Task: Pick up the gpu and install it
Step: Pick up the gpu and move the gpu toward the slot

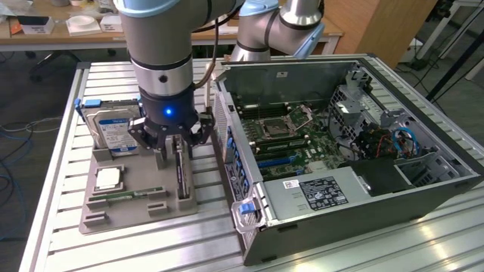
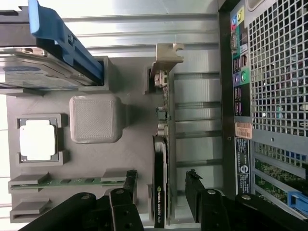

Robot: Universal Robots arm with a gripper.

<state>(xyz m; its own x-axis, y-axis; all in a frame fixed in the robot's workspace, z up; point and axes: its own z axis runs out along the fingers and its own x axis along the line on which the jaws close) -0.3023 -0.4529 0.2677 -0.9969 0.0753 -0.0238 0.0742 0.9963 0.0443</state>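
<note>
Wrist view: the released tool (image 2: 161,192) straddles the thin black gpu (image 2: 160,166) standing on edge; pick-up step, closing must meet both faces squarely.

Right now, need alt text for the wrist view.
The gripper hangs with jaws open on either side of the gpu, which stands on edge in a grey holder tray, untouched. The tray also holds a hard drive, a processor chip and a memory stick; the rear panel of the computer case sits alongside.
</note>
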